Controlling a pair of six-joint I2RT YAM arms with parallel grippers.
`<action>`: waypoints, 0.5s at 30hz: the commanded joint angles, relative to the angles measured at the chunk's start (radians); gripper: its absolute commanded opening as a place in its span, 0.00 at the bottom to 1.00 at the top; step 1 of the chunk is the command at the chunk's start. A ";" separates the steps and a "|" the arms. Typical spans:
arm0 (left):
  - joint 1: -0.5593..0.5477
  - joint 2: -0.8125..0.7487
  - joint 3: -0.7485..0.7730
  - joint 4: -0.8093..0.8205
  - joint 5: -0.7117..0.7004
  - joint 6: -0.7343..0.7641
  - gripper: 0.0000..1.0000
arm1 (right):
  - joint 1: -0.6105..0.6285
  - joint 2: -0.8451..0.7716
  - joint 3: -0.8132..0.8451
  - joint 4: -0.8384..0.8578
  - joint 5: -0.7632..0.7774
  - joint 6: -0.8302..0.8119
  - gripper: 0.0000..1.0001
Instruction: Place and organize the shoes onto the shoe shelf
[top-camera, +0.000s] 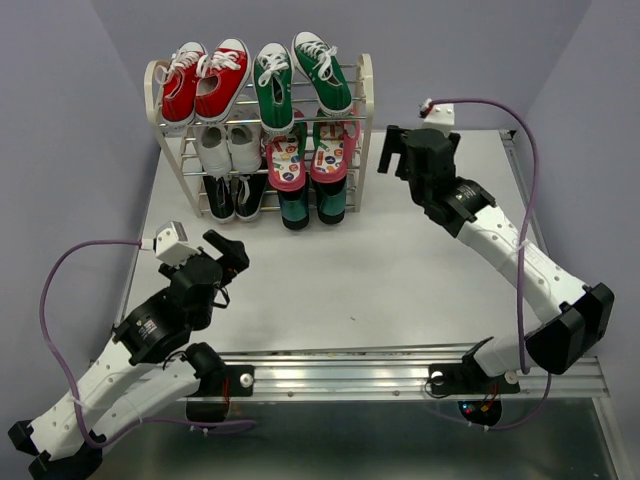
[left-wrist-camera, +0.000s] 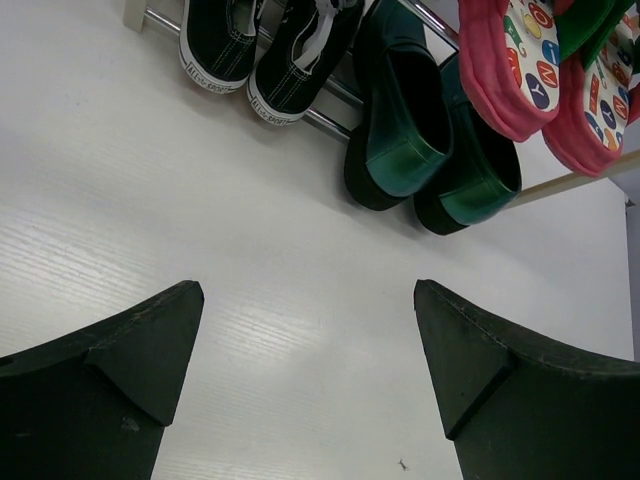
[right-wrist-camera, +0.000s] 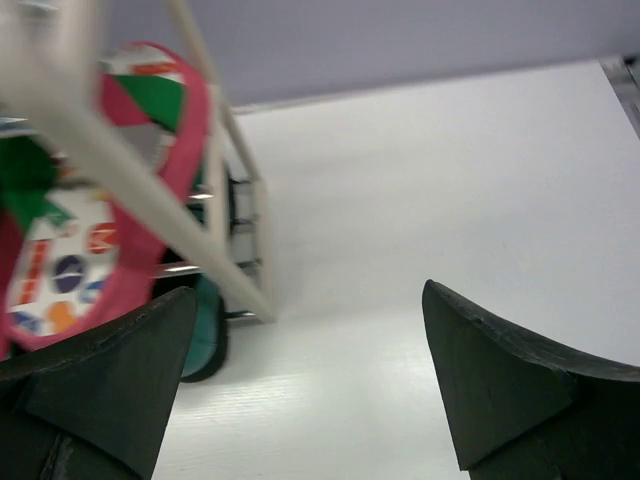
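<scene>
We see left pincer (top-camera: 228, 255) gaping, empty, above desk (top-camera: 400, 270); all three pairs sit on shoe shelf (top-camera: 365, 90), right half: green sneakers (top-camera: 300, 75) top, flip-flops (top-camera: 312, 155) middle, loafers (top-camera: 312, 205) bottom; we judge sneakers light, soft, best taken at heel collar; loafers slick, stiffer; flip-flops floppy; left wrist view shows glossy loafer heels close; top view alone shows whole shelf; right pincer (top-camera: 395, 150) gaping, empty, beside shelf.

Finishes as I see them from here:
Glossy loafers (left-wrist-camera: 400, 110), cloth green sneakers (top-camera: 300, 70), shoe shelf (top-camera: 365, 100) of shiny chrome rods and smooth cream frame, faintly grained white tabletop (left-wrist-camera: 200, 250), matt black left fingers (left-wrist-camera: 90, 400).
</scene>
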 joint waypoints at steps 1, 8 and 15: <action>0.004 0.002 -0.014 0.009 -0.033 -0.036 0.99 | -0.120 -0.085 -0.177 -0.051 -0.061 0.181 1.00; 0.004 -0.002 -0.052 0.006 -0.055 -0.121 0.99 | -0.120 -0.159 -0.467 -0.002 -0.068 0.249 1.00; 0.004 -0.041 -0.080 0.008 -0.043 -0.168 0.99 | -0.120 -0.202 -0.541 0.103 -0.110 0.235 1.00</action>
